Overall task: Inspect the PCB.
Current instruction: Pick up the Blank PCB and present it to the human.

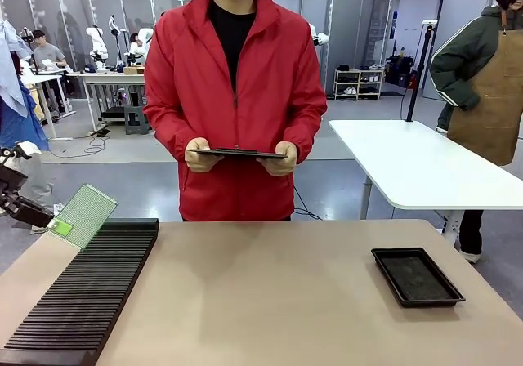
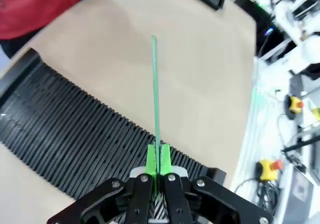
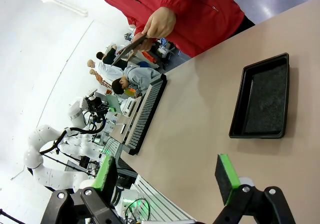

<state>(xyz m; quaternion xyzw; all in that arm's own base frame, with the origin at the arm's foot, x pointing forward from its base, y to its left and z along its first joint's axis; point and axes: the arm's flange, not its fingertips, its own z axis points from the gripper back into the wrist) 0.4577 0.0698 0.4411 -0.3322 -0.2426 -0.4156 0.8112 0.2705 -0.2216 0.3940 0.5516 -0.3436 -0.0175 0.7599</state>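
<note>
My left gripper [image 1: 57,227] is shut on the PCB [image 1: 84,212], a thin green board held tilted above the far left end of the black slotted rack [image 1: 90,288]. In the left wrist view the PCB [image 2: 155,94] shows edge-on as a thin green line rising from between the green pads [image 2: 151,160] of my left gripper [image 2: 158,161]. My right gripper [image 3: 167,176] stands open above the table with nothing between its green pads [image 3: 226,176]. A person in a red jacket stands at the far side holding a dark tablet [image 1: 237,153] in both hands.
A black shallow tray [image 1: 417,276] lies on the table's right side, also seen as the tray [image 3: 262,99] in the right wrist view. The slotted rack [image 2: 75,139] runs along the left edge. A white table [image 1: 417,166] and another person stand at the back right.
</note>
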